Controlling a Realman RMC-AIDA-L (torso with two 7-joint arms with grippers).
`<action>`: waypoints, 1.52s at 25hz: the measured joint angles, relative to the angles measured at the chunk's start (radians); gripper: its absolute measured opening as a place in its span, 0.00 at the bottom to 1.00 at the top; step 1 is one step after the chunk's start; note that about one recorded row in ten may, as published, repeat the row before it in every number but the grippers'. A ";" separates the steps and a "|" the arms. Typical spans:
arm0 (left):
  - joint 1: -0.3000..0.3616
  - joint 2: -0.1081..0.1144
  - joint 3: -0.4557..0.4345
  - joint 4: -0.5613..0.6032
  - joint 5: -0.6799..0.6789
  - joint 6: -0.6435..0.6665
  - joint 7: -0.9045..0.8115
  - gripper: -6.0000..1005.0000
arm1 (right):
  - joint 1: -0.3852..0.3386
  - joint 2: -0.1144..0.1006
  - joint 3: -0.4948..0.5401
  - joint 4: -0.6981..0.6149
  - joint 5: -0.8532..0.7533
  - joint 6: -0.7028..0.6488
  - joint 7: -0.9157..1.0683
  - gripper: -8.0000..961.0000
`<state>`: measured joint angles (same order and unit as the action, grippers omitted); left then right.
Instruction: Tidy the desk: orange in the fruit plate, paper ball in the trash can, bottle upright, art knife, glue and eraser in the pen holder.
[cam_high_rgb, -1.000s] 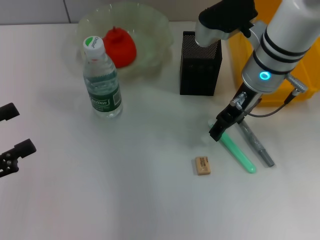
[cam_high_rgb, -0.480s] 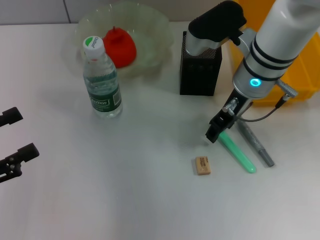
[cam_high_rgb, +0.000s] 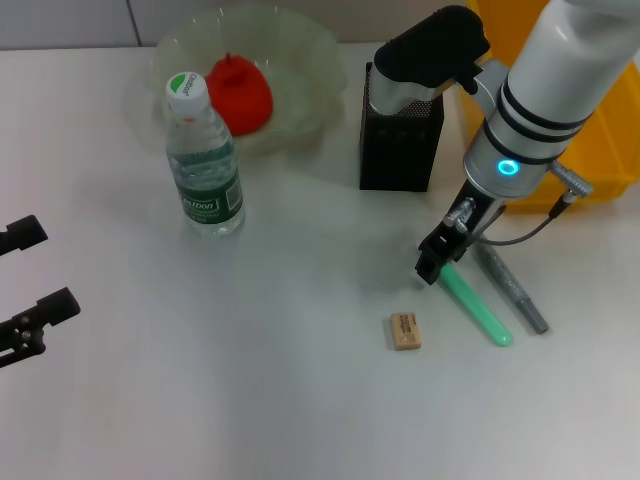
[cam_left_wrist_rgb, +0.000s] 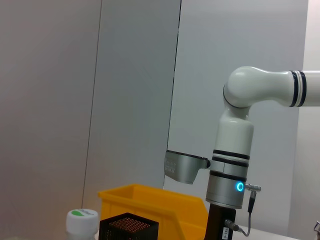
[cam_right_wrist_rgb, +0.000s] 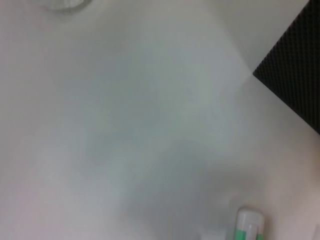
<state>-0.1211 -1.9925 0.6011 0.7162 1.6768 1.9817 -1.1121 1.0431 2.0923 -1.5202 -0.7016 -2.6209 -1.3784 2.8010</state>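
A green glue stick (cam_high_rgb: 477, 301), a grey art knife (cam_high_rgb: 511, 287) and a tan eraser (cam_high_rgb: 405, 331) lie on the white desk at the right. My right gripper (cam_high_rgb: 438, 260) hangs low over the glue stick's upper end. The glue's white and green tip shows in the right wrist view (cam_right_wrist_rgb: 247, 225). The black mesh pen holder (cam_high_rgb: 401, 135) stands behind them. The water bottle (cam_high_rgb: 203, 160) stands upright. A red-orange fruit (cam_high_rgb: 240, 94) sits in the glass plate (cam_high_rgb: 310, 60). No paper ball is in view. My left gripper (cam_high_rgb: 28, 288) is open and empty at the left edge.
A yellow bin (cam_high_rgb: 590, 150) stands at the far right behind my right arm. The pen holder's corner shows in the right wrist view (cam_right_wrist_rgb: 295, 82). The left wrist view shows my right arm (cam_left_wrist_rgb: 232, 170), the bin (cam_left_wrist_rgb: 155, 205) and the bottle cap (cam_left_wrist_rgb: 82, 220).
My right arm has shifted a little to the left, and its gripper stays low at the glue stick's upper end. The objects on the desk have not moved.
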 joint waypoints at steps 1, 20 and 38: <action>0.000 0.000 0.000 0.000 0.000 0.000 0.000 0.81 | 0.000 0.000 0.000 0.001 0.000 0.001 0.001 0.47; -0.003 -0.002 0.000 0.000 0.001 0.000 0.002 0.81 | 0.011 0.000 0.000 0.050 0.004 0.046 -0.004 0.38; 0.000 -0.002 -0.006 -0.001 0.001 0.000 0.007 0.81 | -0.156 -0.009 0.086 -0.405 0.006 -0.143 -0.015 0.18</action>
<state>-0.1213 -1.9941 0.5955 0.7149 1.6782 1.9816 -1.1046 0.8873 2.0831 -1.4338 -1.1069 -2.6146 -1.5213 2.7862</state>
